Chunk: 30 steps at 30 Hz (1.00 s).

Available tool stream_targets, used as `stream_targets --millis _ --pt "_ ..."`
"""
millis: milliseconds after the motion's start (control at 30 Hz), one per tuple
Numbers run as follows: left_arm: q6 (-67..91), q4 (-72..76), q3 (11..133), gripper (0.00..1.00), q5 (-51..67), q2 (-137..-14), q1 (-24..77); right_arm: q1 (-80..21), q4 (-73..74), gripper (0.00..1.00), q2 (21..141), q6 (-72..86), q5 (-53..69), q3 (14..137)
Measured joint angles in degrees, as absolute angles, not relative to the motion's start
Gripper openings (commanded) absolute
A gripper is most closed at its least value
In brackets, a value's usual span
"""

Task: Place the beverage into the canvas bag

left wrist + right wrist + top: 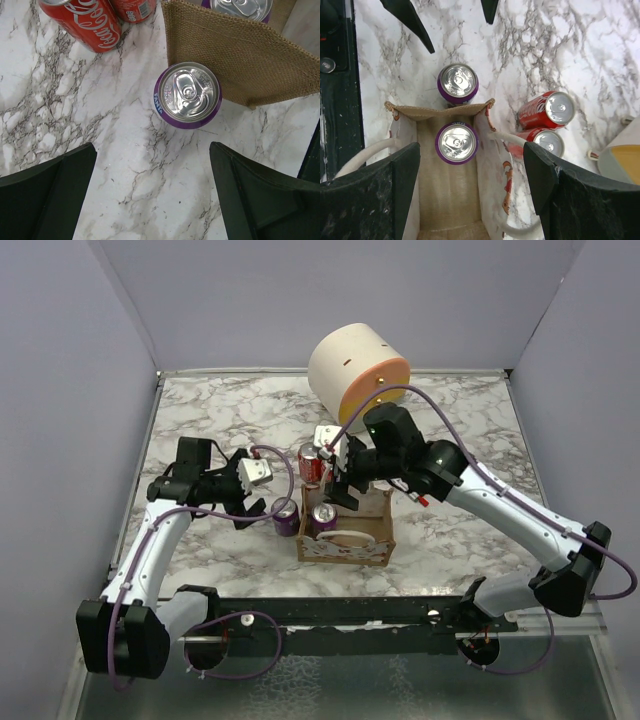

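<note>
Eyeing the can [188,95] beside the bag [240,55], we judge it stiff, slick, probably full; take its sidewall. Left gripper [152,150] and right gripper [470,150] gape empty.

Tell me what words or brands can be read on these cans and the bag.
"Coca-Cola": white script on the red can.
"FANTA": side of the purple can outside the canvas bag.
Fine print on the second red can: too small to read.
No words show on the canvas bag.
</note>
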State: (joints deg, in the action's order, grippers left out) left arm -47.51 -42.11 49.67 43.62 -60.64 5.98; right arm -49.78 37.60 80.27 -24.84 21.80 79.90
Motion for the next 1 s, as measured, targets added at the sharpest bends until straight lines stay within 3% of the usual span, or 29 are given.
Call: stream_targets --millis 233,733,1000 --pt "-53.7 -42.7 49.7 0.99 43.8 -64.9 6.9 -47.3 41.3 0.82 76.5 -26.5 22.6 84.1" --pt "-56.3 -36.5 47.8 0.99 43.8 -75.6 16.7 -19.7 42.0 0.85 65.6 -23.1 36.8 75.0" --pt "-54.5 -33.1 47.8 0.78 44.1 -76.6 17.7 -17.2 41.8 0.85 65.1 -22.2 40.6 74.1"
